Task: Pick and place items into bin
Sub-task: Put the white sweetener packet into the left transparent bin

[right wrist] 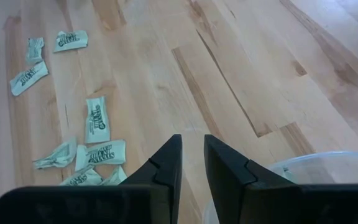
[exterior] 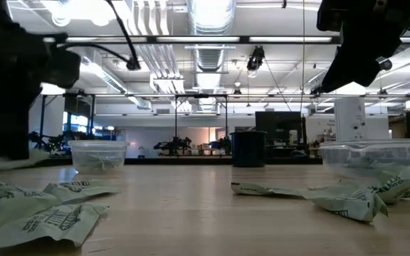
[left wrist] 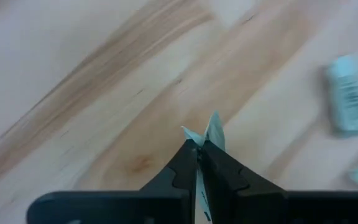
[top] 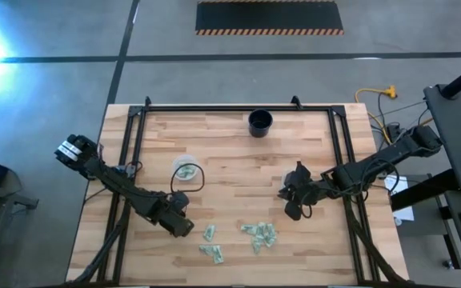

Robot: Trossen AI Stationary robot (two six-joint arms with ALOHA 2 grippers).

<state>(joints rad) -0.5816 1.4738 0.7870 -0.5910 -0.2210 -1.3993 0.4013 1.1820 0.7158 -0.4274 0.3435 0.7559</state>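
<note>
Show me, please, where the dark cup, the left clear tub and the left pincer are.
dark cup (top: 260,122): high view, its rim.
left clear tub (top: 186,170): high view, its wall.
left pincer (left wrist: 199,148): left wrist view, between fingertips.

In the left wrist view the pinched packet shows its tip above the closed fingers; more of it shows between them, below the pinch. A blurred packet lies beyond, its print unreadable. In the right wrist view the clear tub is cut by the frame's edge.
</note>
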